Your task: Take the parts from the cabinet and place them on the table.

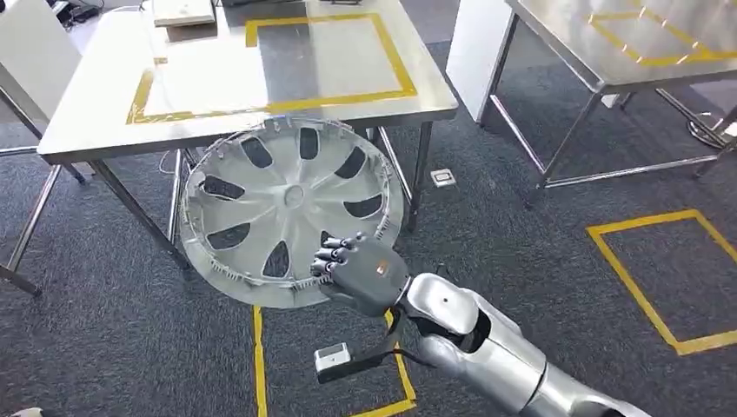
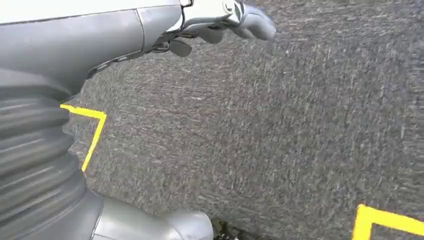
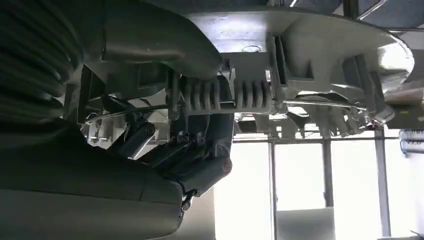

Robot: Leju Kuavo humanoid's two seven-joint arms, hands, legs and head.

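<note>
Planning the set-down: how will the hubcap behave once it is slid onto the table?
The hubcap looks thin and slotted, so probably light and slightly flexible. The right robot hand grips only its rim, so it may sag or tilt. Being round, it could roll if landed on edge.

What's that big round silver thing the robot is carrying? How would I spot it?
Find the steel table with the yellow taped rectangle. In front of its near edge, above the grey carpet, the right hand holds a silver hubcap by its rim. It is the one round thing there, with dark openings ringing its centre.
</note>
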